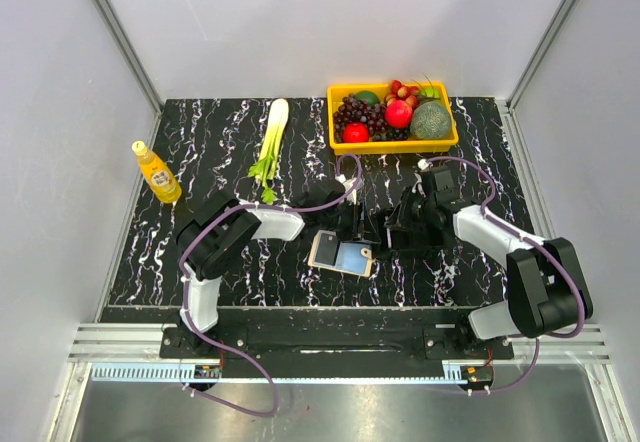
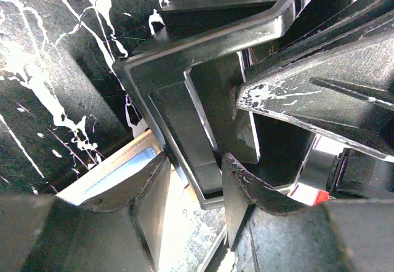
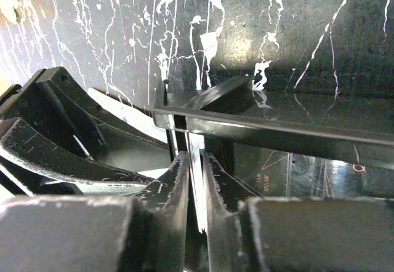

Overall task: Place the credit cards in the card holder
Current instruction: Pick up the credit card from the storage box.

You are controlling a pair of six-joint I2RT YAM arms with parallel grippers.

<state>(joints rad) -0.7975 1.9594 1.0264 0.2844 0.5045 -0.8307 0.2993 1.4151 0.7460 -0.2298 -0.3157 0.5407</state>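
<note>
The card holder [image 1: 342, 254] lies open on the black marble table, beige with a dark grey and a light blue panel. It also shows under my left fingers in the left wrist view [image 2: 117, 172]. My right gripper [image 1: 386, 230] is shut on a thin dark credit card, seen edge-on between its fingers in the right wrist view [image 3: 195, 144]. It holds the card just above the holder's far edge. My left gripper [image 1: 357, 224] is open. Its fingertips [image 2: 246, 183] stand on either side of the card's lower end [image 2: 192, 143]. The two grippers nearly touch.
A yellow basket [image 1: 340, 144] of fruit stands at the back right. A celery stalk [image 1: 272, 137] lies at the back middle. An orange drink bottle [image 1: 157, 172] stands at the left. A black bar [image 3: 277, 130] crosses just beyond my right fingers.
</note>
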